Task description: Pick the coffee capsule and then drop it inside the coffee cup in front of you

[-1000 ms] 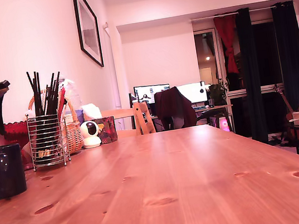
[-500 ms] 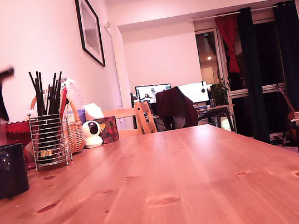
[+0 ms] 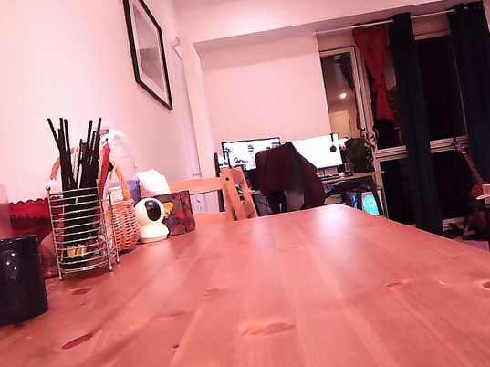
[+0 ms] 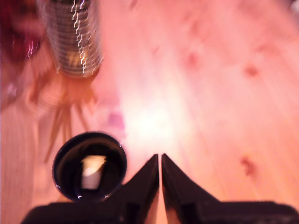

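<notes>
The capsule (image 4: 93,171) lies inside the cup (image 4: 89,165), which stands near the surface's (image 3: 318,302) edge at the exterior view's left. The tool (image 4: 160,158) is pinched together, empty, above. Best lift straight away, clear of the rim and wire holder (image 3: 81,231).

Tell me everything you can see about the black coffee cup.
The coffee cup is a wide, glossy black cylinder standing upright on the wooden table at the exterior view's left, with small white lettering near its base. From above, its mouth is open and round, with a pale object inside. Nothing visibly touches its outside.
</notes>
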### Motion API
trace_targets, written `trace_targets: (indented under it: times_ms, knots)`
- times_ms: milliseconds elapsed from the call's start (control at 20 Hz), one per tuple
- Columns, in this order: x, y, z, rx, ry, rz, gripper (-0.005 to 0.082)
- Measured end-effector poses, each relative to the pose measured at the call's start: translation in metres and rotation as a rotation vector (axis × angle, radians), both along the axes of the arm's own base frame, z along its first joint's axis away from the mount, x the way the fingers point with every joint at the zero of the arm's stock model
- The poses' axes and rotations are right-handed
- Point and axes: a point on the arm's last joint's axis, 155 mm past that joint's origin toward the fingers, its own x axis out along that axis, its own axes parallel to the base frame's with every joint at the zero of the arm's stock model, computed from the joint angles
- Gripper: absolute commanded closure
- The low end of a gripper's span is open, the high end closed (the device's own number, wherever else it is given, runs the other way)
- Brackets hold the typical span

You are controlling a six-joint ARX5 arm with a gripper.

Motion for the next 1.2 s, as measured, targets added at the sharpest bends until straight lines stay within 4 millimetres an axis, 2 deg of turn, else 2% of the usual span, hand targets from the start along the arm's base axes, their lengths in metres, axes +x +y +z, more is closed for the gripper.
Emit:
trace_targets:
  times_ms: [50, 150, 300, 700, 1200]
  knots:
    - [-0.007, 0.000, -0.008, -0.008, 0.018, 0.007, 0.0789]
    - [-0.018, -0.004, -0.007, -0.010, 0.005, 0.000, 0.0789]
    - [-0.024, -0.015, 0.007, -0.023, -0.039, -0.017, 0.0789]
    - [-0.035, -0.056, 0.004, -0.029, -0.036, -0.126, 0.0789]
    - [-0.039, -0.068, 0.002, -0.007, -0.032, -0.152, 0.0788]
